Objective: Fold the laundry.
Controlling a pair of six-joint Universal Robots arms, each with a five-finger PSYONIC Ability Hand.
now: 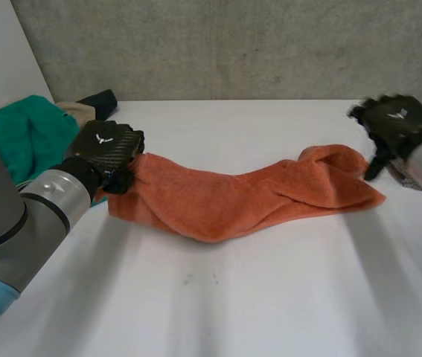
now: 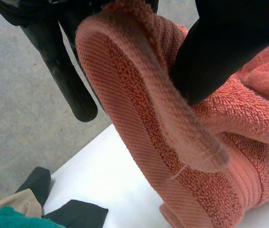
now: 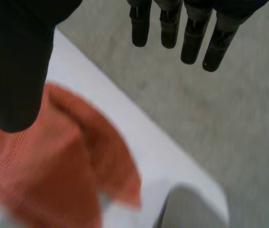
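I see left hand (image 1: 108,148) pinched on the left end of the orange towel (image 1: 229,199), which lies bunched across the table (image 1: 270,297), and right hand (image 1: 394,123) splayed with nothing held, just beside the towel's other end.

The head camera looks down from between the arms across the white table (image 1: 270,297) to a grey concrete wall (image 1: 233,44). Both wrist cameras share its long orange terry towel (image 1: 233,197): the left close against one end, the right above the other.
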